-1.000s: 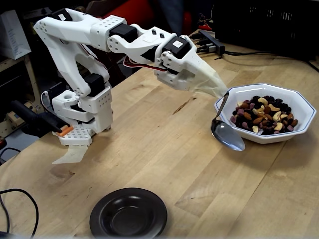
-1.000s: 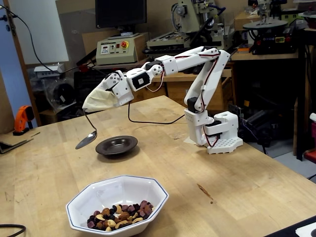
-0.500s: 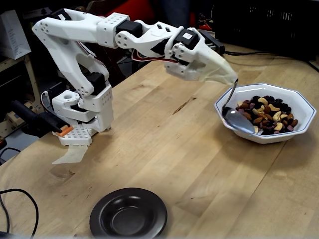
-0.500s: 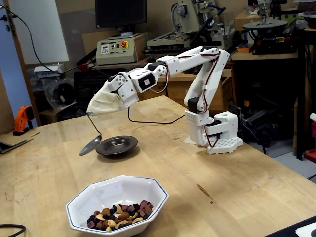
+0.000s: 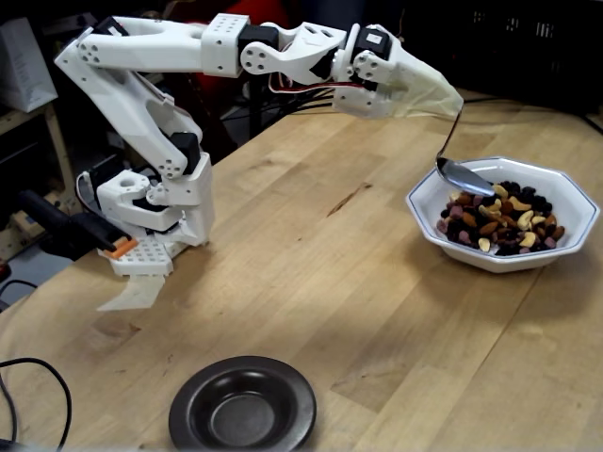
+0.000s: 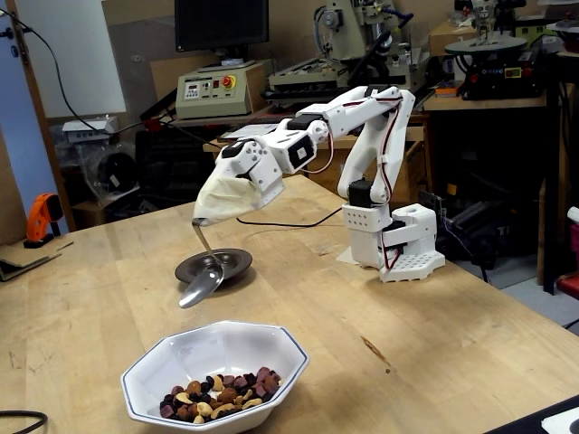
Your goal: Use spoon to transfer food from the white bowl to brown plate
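The white octagonal bowl (image 5: 565, 231) (image 6: 154, 375) sits at the right of a fixed view, holding the food (image 5: 501, 218) (image 6: 217, 394), a mix of almonds, cashews and dark pieces. My gripper (image 5: 429, 94) (image 6: 217, 206), wrapped in pale tape, is shut on the silver spoon (image 5: 462, 174) (image 6: 201, 286). The spoon hangs down, its oval bowl just above the white bowl's near-left rim and apparently empty. The brown plate (image 5: 242, 407) (image 6: 237, 261) lies empty, well apart from the bowl.
The arm's white base (image 5: 151, 226) (image 6: 393, 240) is clamped to the wooden table (image 5: 320, 282). A black cable (image 5: 28, 377) lies at the table's left corner. Workshop benches and machines (image 6: 217, 86) stand behind the table.
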`<state>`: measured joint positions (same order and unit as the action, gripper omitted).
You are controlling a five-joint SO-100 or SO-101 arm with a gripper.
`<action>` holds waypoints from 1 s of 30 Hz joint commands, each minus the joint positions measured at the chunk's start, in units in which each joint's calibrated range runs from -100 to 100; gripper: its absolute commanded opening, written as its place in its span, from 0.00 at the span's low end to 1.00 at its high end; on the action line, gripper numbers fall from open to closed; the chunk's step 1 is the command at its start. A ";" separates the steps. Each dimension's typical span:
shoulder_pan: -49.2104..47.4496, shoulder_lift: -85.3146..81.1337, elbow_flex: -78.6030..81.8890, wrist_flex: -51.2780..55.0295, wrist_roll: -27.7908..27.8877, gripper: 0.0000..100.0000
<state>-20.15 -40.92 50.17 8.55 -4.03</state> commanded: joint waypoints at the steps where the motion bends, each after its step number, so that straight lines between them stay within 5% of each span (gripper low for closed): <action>1: -2.82 -0.63 -3.71 -0.80 -0.10 0.04; 30: -6.74 -0.72 -3.71 -1.36 -0.05 0.04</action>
<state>-26.35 -40.92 50.17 8.55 -4.08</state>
